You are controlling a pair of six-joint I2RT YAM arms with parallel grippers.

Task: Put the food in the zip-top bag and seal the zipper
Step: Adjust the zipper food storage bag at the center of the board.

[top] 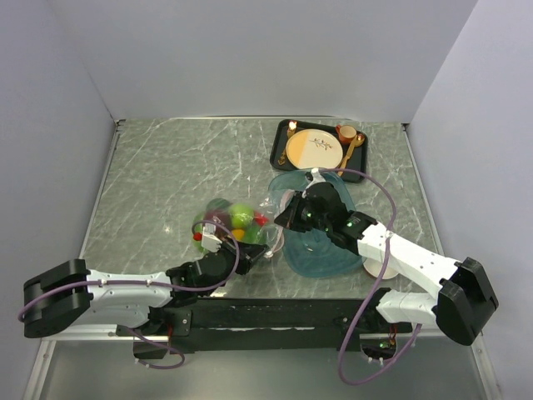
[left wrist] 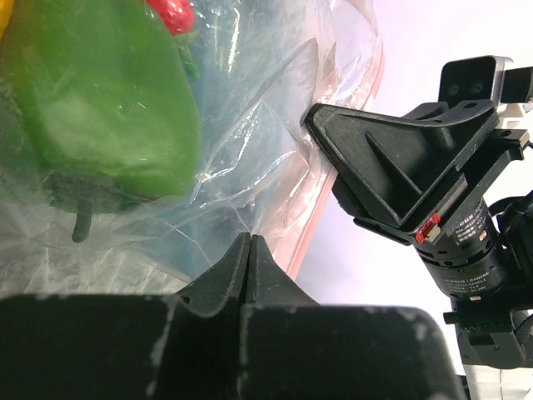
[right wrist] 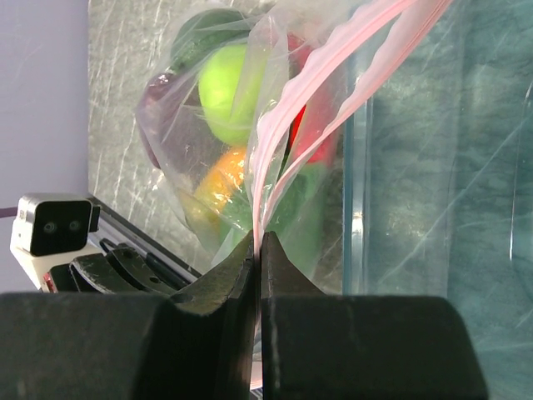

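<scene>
The right jaws are clamped on the narrow pale pink zipper strip (right wrist: 265, 167) of a clear, floppy plastic zip-top bag (top: 225, 208), while the left jaws pinch the bag's film just beside that strip. The bag lies near the middle of the grey marbled desk (top: 158, 167), between the two arms, holding the toy food: a green pepper (left wrist: 100, 100), a lime-green ball (right wrist: 226, 83), an orange piece (right wrist: 223, 179) and a red piece (left wrist: 171, 12). A translucent teal oval tray (top: 325, 254) sits just right of it.

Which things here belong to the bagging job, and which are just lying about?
Job: zip-top bag, food inside it, pink zipper, left gripper, right gripper.
Lying about: teal tray, tan plate, gold cutlery, black tray.
</scene>
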